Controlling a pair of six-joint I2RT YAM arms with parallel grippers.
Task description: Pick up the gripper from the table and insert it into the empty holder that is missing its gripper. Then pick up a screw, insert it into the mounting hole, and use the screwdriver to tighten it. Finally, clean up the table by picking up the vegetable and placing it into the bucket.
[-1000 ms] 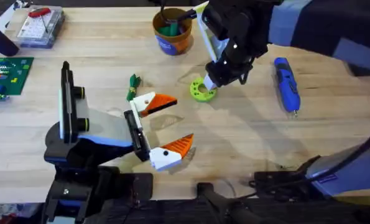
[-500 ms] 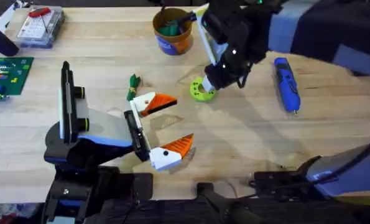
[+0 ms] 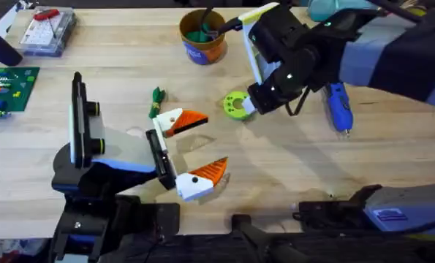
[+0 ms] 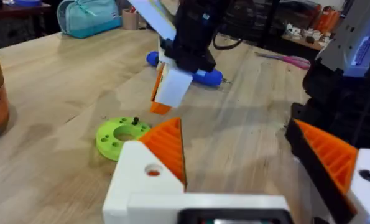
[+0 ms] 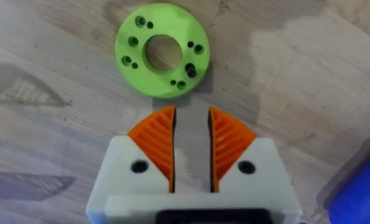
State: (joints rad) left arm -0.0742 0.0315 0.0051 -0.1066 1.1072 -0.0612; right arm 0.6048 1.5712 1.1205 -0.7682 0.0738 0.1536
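Two things have shifted in the last second: my right gripper [image 5: 191,149] has drawn back from the lime-green ring [image 3: 237,105] toward the screwdriver [image 3: 339,106], and it has come away with nothing in it. Its orange pads [image 5: 157,146] stand part open with a small gap between them, holding nothing, and the ring lies flat on the bench [image 3: 290,168] just ahead of them, with a small dark screw standing in one of its holes [image 4: 135,121]. I read that as the screw being seated, so the driver is likely what I want next; it lies just beyond my right gripper, partly under my arm.

My left gripper [image 3: 191,150] is held well above the bench with its fingers spread wide, empty. The vegetable [image 3: 157,99] lies just beside its upper finger, well apart from the bucket [image 3: 202,36] at the far edge, which already holds some green pieces and a dark stick. My right arm crosses between ring and driver, so reaching the handle may need a swing around. A parts box [image 3: 47,28] and a green board [image 3: 9,88] sit off at the left, out of the way.
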